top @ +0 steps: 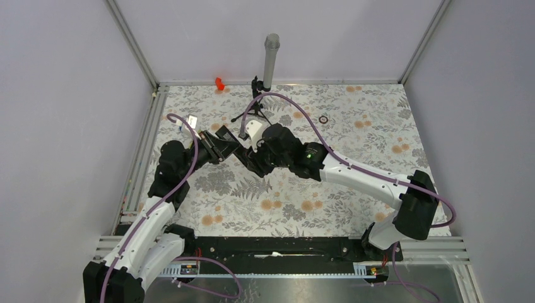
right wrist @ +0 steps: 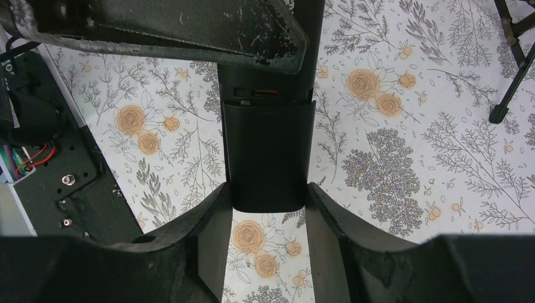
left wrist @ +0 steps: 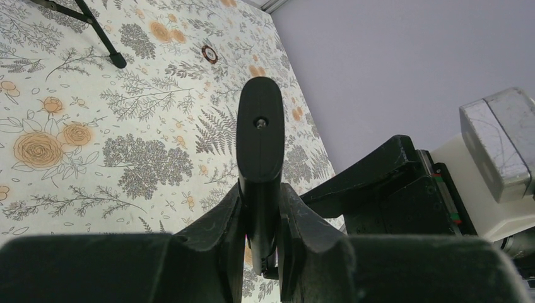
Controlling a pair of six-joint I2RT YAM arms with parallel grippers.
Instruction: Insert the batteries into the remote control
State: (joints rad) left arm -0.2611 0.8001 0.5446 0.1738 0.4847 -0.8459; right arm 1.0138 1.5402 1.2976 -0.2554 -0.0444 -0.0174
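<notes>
The black remote control (top: 235, 150) is held above the table between both grippers. My left gripper (top: 219, 146) is shut on it; in the left wrist view the remote (left wrist: 260, 126) stands edge-on between the fingers of that gripper (left wrist: 260, 199). My right gripper (top: 250, 158) closes on the remote's other end (right wrist: 268, 158), both fingertips of the gripper (right wrist: 268, 202) touching its sides. The back cover (right wrist: 268, 151) faces the right wrist camera, with a narrow gap (right wrist: 258, 93) at its far edge. The batteries are not in view.
A black tripod stand (top: 255, 104) with a grey cylinder (top: 271, 57) stands at the back; its legs show in the wrist views (left wrist: 101, 38) (right wrist: 511, 82). A small ring (top: 323, 119) (left wrist: 209, 53) and a red piece (top: 219, 83) lie on the floral cloth (top: 353, 132).
</notes>
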